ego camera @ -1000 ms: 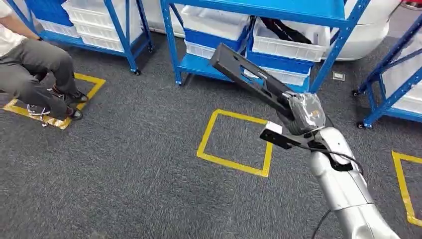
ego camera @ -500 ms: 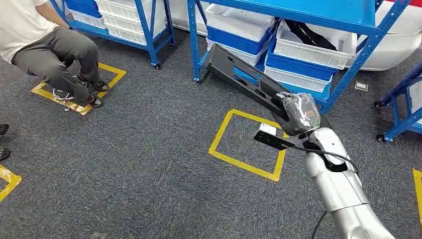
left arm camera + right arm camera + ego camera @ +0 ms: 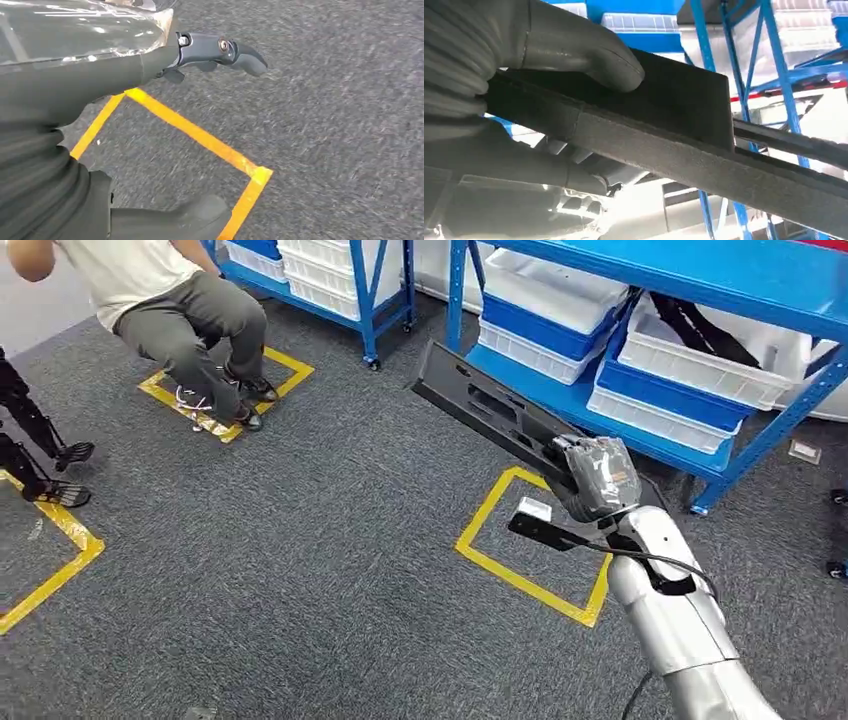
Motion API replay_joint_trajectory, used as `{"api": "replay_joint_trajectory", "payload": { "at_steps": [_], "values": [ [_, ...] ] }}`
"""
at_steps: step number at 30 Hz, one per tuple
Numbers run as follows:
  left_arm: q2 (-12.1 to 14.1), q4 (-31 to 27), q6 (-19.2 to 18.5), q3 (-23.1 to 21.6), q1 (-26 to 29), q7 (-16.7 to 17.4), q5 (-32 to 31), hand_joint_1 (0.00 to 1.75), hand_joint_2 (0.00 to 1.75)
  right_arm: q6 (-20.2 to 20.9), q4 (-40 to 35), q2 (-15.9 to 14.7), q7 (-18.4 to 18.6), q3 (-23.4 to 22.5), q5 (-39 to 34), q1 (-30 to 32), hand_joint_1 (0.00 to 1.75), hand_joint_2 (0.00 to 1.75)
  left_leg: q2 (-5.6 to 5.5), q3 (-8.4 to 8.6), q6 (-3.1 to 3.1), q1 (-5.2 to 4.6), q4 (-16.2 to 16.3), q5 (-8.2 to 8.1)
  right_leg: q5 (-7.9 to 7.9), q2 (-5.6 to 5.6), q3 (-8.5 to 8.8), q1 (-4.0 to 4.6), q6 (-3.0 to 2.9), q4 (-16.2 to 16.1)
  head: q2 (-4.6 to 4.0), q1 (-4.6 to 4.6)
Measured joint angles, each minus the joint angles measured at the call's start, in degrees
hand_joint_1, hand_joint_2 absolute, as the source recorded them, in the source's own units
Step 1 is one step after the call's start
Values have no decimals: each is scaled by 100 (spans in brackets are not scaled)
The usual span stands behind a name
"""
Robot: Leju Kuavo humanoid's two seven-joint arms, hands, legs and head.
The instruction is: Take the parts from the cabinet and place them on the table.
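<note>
Right hand (image 3: pixel 597 475): a long black part (image 3: pixel 490 410) is gripped at one end, thumb (image 3: pixel 574 47) pressed on its flat face; the part is held out above the carpet.
Left hand (image 3: pixel 75 100): nothing is held; fingers (image 3: pixel 225 52) are seen loosely apart above the carpet.
Floor: a yellow tape square (image 3: pixel 530 545) is marked beneath the part.
Shelving (image 3: pixel 650 350): white bins are stacked on blue racks beyond.
Person (image 3: pixel 170 310): seated far left.

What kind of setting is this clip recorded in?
Probably a parts storeroom or robot test area: blue metal racks hold white bins, yellow tape squares mark the grey carpet, and the right hand holds a long black part.
</note>
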Motion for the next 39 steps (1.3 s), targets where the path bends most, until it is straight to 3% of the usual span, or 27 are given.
{"api": "replay_joint_trajectory", "payload": {
  "at_steps": [1,2,3,4,6,7,8,10,11,12,13,16,17,19,21,22,23,24,26,27,31,32,33,34,36,37,39],
  "values": [
    [4,0,0,0,8,2,-2,0,175,0,-2,24,4,0,2,-5,175,175,-27,-22,-17,8,19,0,30,-55,9,-80,-47,-37,0,2],
    [-2,2,-7,-2,11,2,-24,0,175,0,-13,31,4,-4,13,-13,175,175,213,-65,-48,-2,109,-88,42,-104,18,-77,-67,-41,0,2],
    [-2,2,-4,-2,4,4,-33,0,175,0,-33,33,2,-18,20,-4,175,175,416,-168,-87,1,360,-273,47,-157,16,-74,-138,-42,0,-68],
    [9,2,-2,-2,-8,4,-37,0,175,0,-44,33,2,-28,24,2,175,175,504,-346,-124,23,757,-495,40,-210,16,-61,-148,-42,0,-63],
    [7,2,7,0,-8,-13,-53,0,175,4,-44,31,0,-28,44,31,175,175,552,-779,-179,63,1699,-873,37,-340,10,-51,-149,-41,0,-68],
    [7,2,9,-2,-3,-26,-57,0,175,4,-44,31,-15,-28,52,59,175,175,570,-848,-192,78,1847,-868,36,-399,11,-51,-148,-41,0,-68],
    [7,2,18,-2,-4,-37,-72,0,175,7,-44,33,-31,-26,55,78,175,175,582,-776,-200,93,1708,-748,34,-457,11,-52,-146,-41,0,-66],
    [9,2,44,0,-6,-39,-98,0,175,9,-44,39,-63,-24,55,67,175,175,677,-286,-184,101,814,-323,32,-553,15,-58,-145,-41,0,-68],
    [7,2,55,0,-11,-39,-98,0,175,7,-44,48,-87,-24,55,40,175,175,897,36,-149,91,267,-146,29,-593,23,-44,-140,-41,0,-75],
    [4,2,70,0,-34,-33,-98,0,175,7,-44,59,-116,-24,52,28,175,175,1065,117,-144,13,58,-211,4,-634,14,19,-98,-25,0,-85],
    [2,2,94,0,-35,-24,-92,0,175,9,-29,68,-144,-20,61,-7,175,175,958,91,-87,19,66,-186,5,-669,9,29,-71,-42,0,-49],
    [-2,2,118,31,-22,2,-42,0,175,17,41,247,-155,33,109,-121,175,175,823,57,28,-29,12,-145,21,-808,43,60,27,-84,0,-40],
    [-13,2,125,35,-18,15,-42,0,175,15,65,271,-155,48,127,-157,175,175,788,109,101,23,-50,-87,-34,-679,-45,41,53,-15,0,-29],
    [-15,0,155,42,-40,22,-35,0,175,15,116,324,-159,94,131,-206,175,175,676,95,182,4,-77,-45,-344,-328,-295,22,-28,611,0,-18],
    [-15,0,164,46,-39,22,-35,0,175,15,182,332,-155,127,136,-197,175,175,513,88,190,-1,-76,-39,-695,-259,-766,24,-63,1587,0,0],
    [-22,0,166,48,-28,24,-35,0,175,15,223,337,-151,144,136,-195,175,175,426,87,195,-6,-76,-35,-735,-235,-902,39,-32,1838,0,0],
    [-28,2,177,61,-19,24,-35,0,175,13,253,341,-155,157,133,-200,175,175,342,88,198,-14,-74,-31,-666,-226,-883,41,8,1759,0,-4],
    [-39,2,194,85,-19,24,-33,0,175,13,277,354,-166,171,131,-213,175,175,257,89,196,-19,-66,-29,-489,-217,-722,45,56,1399,0,-2],
    [-44,2,214,111,-20,15,-26,0,175,13,321,391,-177,199,127,-282,175,175,133,90,187,-21,-41,-24,-63,-51,-228,44,110,351,0,0],
    [-53,2,214,120,-21,7,-26,0,175,11,343,407,-179,214,118,-330,175,175,88,65,169,-33,-26,-21,22,157,-76,46,83,-5,0,-2],
    [-52,2,201,133,21,-13,-26,0,175,2,415,518,-162,280,109,-408,175,175,-100,-19,45,-31,-14,14,85,-24,-46,87,-61,-69,0,-5],
    [-46,2,192,136,27,-11,-28,0,175,2,428,553,-153,295,109,-415,175,175,-70,-45,35,-15,27,-15,121,-87,-13,-72,-115,-126,0,-16],
    [-52,2,192,135,35,7,-28,0,175,2,446,575,-151,319,116,-429,175,175,210,-108,-15,-34,180,-133,127,-129,5,-32,-134,-146,0,-9],
    [-50,2,197,136,18,26,-26,0,175,0,452,608,-151,334,116,-435,175,175,401,-270,-72,-2,516,-355,123,-193,16,-28,-218,-146,0,-84],
    [-50,2,208,140,2,42,0,0,175,-2,485,641,-148,361,120,-443,175,175,518,-737,-156,63,1452,-760,115,-317,26,-17,-227,-145,0,-74],
    [-55,2,208,144,7,48,2,0,175,-4,514,660,-142,376,120,-445,175,175,530,-886,-199,105,1720,-808,111,-373,25,-22,-228,-145,0,-81],
    [-48,2,210,181,7,59,9,0,175,-11,562,715,-131,424,120,-445,175,175,576,-779,-281,208,1455,-567,87,-485,33,-63,-190,-138,0,-81]
  ]
}}
